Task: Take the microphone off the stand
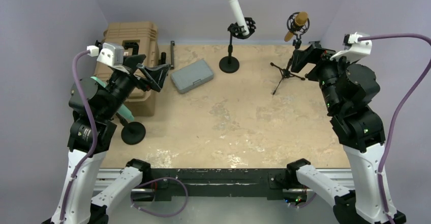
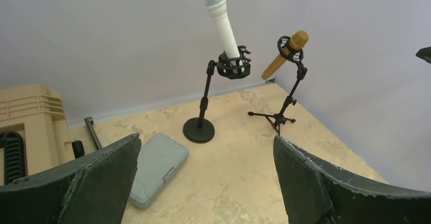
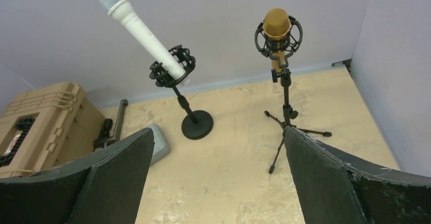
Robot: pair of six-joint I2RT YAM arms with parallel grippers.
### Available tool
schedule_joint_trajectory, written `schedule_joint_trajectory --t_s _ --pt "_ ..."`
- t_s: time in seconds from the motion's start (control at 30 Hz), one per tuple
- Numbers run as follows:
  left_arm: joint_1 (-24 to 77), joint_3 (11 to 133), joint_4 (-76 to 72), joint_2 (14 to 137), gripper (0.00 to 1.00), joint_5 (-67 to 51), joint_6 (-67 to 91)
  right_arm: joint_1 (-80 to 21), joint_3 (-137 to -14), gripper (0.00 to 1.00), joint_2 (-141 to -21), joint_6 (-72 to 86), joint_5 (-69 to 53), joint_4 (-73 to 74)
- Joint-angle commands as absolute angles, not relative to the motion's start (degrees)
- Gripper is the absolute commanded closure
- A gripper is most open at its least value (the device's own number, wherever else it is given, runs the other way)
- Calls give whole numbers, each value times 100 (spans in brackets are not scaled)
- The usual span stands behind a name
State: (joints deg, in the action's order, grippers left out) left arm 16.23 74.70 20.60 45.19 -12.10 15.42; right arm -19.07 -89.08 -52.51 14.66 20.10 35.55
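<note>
Nearest, the left gripper (image 1: 151, 71) and right gripper (image 1: 306, 56) are held wide open and empty, nothing begun, while the white microphone (image 1: 235, 5) in its stand (image 1: 229, 63) and the gold microphone (image 1: 298, 24) on its tripod (image 1: 285, 71) are seen seated along the table's (image 1: 244, 127) far edge.

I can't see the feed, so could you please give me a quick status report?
Left claw open, empty. Right claw open, empty. White mic on round-base stand, gold mic on tripod. Nothing between claws and mics.
</note>
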Motion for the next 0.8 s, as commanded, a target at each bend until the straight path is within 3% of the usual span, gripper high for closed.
schedule_joint_trajectory --t_s 0.0,0.43,0.6,0.77 --pt "1591 7305 1924 4626 0 -1412 1603 -1896 -8729 1 -5361 1584 2096 3431" --pt "1591 7128 1874 4880 0 -1635 1705 -1897 -8026 1 -6073 1517 2255 2699" --pt "1591 7051 1779 4959 0 -1713 1803 -1891 -8409 2 -6707 1246 2927 2381" --pt "1591 6975 1664 4936 0 -1791 1899 -1876 -9054 4 -7370 1156 2835 2126"
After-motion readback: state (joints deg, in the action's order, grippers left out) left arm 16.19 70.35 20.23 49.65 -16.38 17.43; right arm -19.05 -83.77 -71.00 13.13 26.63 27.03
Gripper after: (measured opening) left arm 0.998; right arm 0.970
